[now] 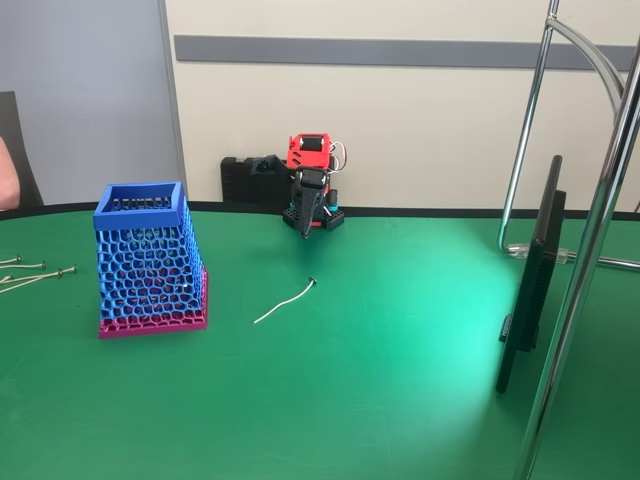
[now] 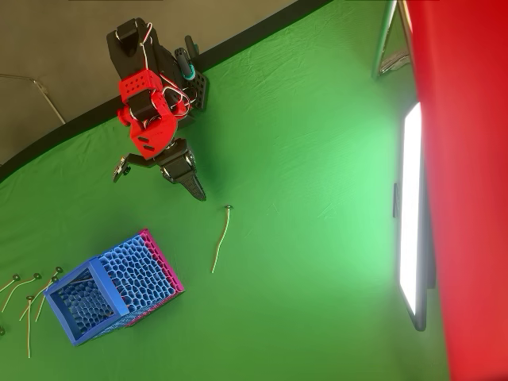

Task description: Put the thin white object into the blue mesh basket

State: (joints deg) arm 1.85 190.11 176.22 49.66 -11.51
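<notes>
The thin white object (image 1: pixel 285 302) (image 2: pixel 220 240) lies flat on the green table, a slightly curved strip with a small dark tip at its far end. To its left in the fixed view stands the blue mesh basket (image 1: pixel 148 262) (image 2: pixel 111 290), upright on its pink base with the square rim open at the top. My gripper (image 1: pixel 303 228) (image 2: pixel 200 194) hangs folded near the red and black arm base at the table's back edge. Its black fingers are together in a point, shut on nothing, a short way behind the strip's dark tip.
Several more thin white strips with dark tips lie left of the basket. A flat monitor (image 1: pixel 535 270) (image 2: pixel 413 214) stands on edge at the right, between chrome stand tubes (image 1: pixel 590 250). Part of a person (image 1: pixel 8 170) shows at the left edge.
</notes>
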